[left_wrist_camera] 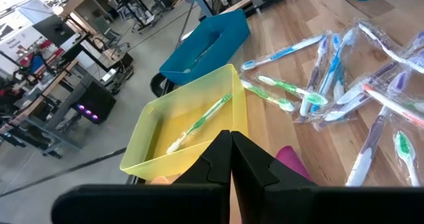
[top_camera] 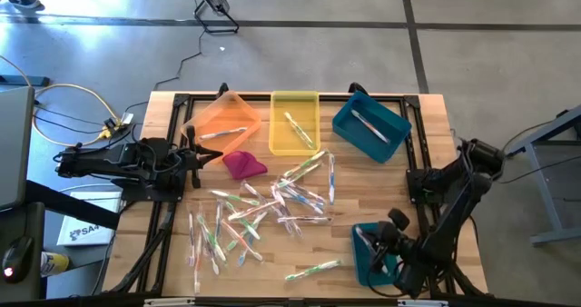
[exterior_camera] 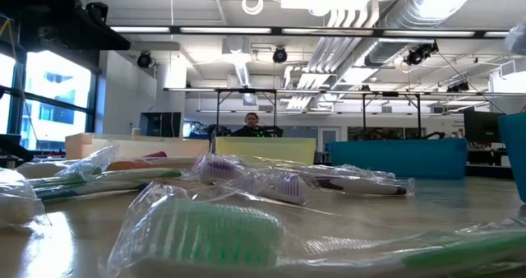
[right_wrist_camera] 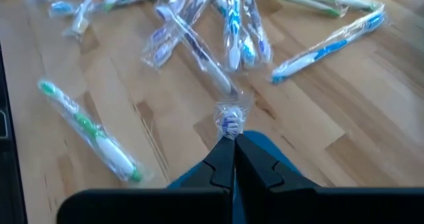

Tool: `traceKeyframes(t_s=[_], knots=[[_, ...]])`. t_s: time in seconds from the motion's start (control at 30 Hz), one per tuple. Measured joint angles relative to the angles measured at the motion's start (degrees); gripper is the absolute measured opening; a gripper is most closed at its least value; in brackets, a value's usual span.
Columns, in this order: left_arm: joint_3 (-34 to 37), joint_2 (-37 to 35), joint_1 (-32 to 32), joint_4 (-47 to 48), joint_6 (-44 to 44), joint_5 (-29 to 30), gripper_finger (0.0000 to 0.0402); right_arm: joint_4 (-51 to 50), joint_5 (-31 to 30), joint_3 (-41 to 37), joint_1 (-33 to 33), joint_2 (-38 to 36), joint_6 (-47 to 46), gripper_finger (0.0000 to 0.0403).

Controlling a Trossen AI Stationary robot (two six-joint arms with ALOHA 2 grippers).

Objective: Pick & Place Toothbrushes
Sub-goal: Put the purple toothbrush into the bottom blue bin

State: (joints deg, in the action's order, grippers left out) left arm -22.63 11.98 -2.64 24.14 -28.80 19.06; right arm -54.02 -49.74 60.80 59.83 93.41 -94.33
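Fingers shut on both arms, the left empty. Right gripper [right_wrist_camera: 233, 139] hangs over the near teal bin [top_camera: 365, 252] at the surface's right front corner; a wrapped brush head shows at its tips, contact unclear — likely a drop-off point. Left gripper [left_wrist_camera: 230, 141] sits at the left edge beside the magenta cloth [top_camera: 243, 164], facing the yellow bin [left_wrist_camera: 149, 141] with one green brush inside. Toothbrushes [top_camera: 272, 207] mostly lie loose mid-surface — sorting looks barely begun.
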Motion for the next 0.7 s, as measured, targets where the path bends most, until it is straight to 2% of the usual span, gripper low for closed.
traceKeyframes(t_s=[0.37,0.6,0.7], knots=[[0.0,0.0,0.0,0.0,2.3,0.2,0.0003,-0.2,0.7,0.0,0.7,5.3,-2.3,0.0003],[0.0,0.0,0.0,0.0,2.3,0.1,0.0003,-0.1,6.3,0.0,0.4,5.6,-6.1,0.0006],[0.0,0.0,0.0,0.0,2.3,0.1,0.0003,-0.1,6.6,0.0,0.4,5.6,-6.2,0.0019]])
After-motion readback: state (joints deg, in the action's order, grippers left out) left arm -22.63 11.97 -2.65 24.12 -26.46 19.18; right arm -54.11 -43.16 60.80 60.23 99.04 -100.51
